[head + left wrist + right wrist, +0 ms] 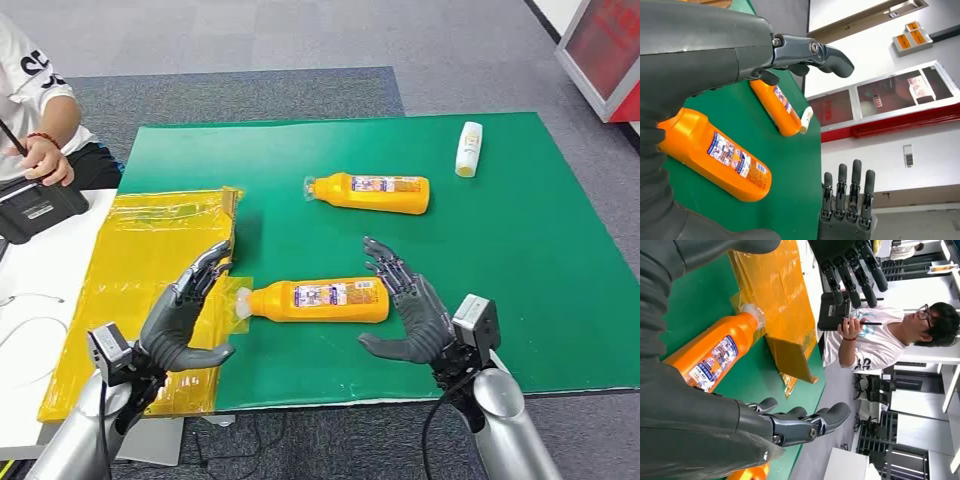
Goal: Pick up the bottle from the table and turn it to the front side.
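The near orange plastic bottle lies on its side on the green table, between the left hand and right hand, both open and not touching it. Its clear-wrapped cap rests against yellow taped cardboard, blurred.

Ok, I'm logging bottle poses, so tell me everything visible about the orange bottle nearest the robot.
The near bottle is glossy orange plastic, lying on its side on the green mat, label up. Its neck, wrapped in clear film, points toward the yellow sheet. It lies between the left hand and right hand; neither grips it.
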You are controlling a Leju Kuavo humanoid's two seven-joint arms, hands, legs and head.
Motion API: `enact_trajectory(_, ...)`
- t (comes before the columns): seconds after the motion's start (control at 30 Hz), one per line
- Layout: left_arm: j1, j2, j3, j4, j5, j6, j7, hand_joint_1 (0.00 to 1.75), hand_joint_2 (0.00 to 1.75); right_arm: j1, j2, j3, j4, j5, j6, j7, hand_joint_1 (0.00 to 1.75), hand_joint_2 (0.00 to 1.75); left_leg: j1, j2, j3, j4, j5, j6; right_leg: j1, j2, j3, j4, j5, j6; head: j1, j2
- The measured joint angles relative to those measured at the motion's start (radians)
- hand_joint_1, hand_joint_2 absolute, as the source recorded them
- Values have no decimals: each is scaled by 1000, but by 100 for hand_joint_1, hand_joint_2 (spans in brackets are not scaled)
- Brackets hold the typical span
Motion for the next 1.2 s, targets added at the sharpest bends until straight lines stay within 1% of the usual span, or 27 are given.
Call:
enact_trajectory(0.1, 0, 0, 0, 0, -3, 2, 0, 0, 175, 0, 0, 0, 0, 14, -10, -1, 0, 175, 0, 0, 0, 0, 0, 0, 0, 0, 0, 0, 0, 0, 0, 0)
enact_trajectory(0.17, 0, 1, 0, 0, -16, 17, 2, 0, 175, -2, -1, 0, 0, 69, -47, -5, 0, 175, 0, 0, 0, 0, 0, 0, 0, 0, 0, 0, 0, 0, 0, 0)
enact_trajectory(0.27, 1, 5, 2, 0, -46, 51, 11, 0, 175, -8, -5, 2, 0, 213, -141, -7, 0, 175, 0, 0, 0, 0, 0, 0, 0, 0, 0, 0, 0, 0, 0, 0)
enact_trajectory(0.4, 4, 10, 8, 0, -58, 65, 15, 0, 175, -24, -20, 19, 0, 413, -243, 8, 0, 175, 0, 0, 0, 0, 0, 0, 0, 0, 0, 0, 0, 0, 0, 0)
enact_trajectory(0.5, 6, 13, 9, 0, -61, 65, 15, 0, 175, -46, -36, 49, 1, 551, -295, 26, 0, 175, 0, 0, 0, 0, 0, 0, 0, 0, 0, 0, 0, 0, 0, 0)
enact_trajectory(0.6, 7, 14, 9, 0, -63, 60, 15, 0, 175, -75, -56, 91, 7, 666, -321, 45, 0, 175, 0, 0, 0, 0, 0, 0, 0, 0, 0, 0, 0, 0, 0, 0)
enact_trajectory(0.67, 7, 14, 9, 0, -62, 50, 14, 0, 175, -97, -70, 123, 15, 714, -325, 57, 0, 175, 0, 0, 0, 0, 0, 0, 0, 0, 0, 0, 0, 0, 0, 0)
enact_trajectory(0.77, 6, 15, 10, 0, -58, 34, 11, 0, 175, -130, -88, 167, 33, 749, -311, 73, 0, 175, 0, 0, 0, 0, 0, 0, 0, 0, 0, 0, 0, 0, 0, 0)
enact_trajectory(0.9, 2, 15, 10, 0, -54, 25, 7, 0, 175, -189, -112, 234, 82, 795, -255, 116, 0, 175, 0, 0, 0, 0, 0, 0, 0, 0, 0, 0, 0, 0, 0, 0)
enact_trajectory(1.03, -15, 14, 10, 7, -54, 16, 3, 0, 175, -270, -127, 319, 172, 833, -199, 160, 0, 175, 0, 0, 0, 0, 1, 0, 0, 0, 0, 0, 1, 0, 0, 0)
enact_trajectory(1.2, -36, 11, 9, 23, -56, 10, 2, 0, 175, -366, -129, 419, 298, 843, -162, 194, 0, 175, 0, 0, 0, 0, 1, 0, 0, 0, 0, 0, 1, 1, 0, 0)
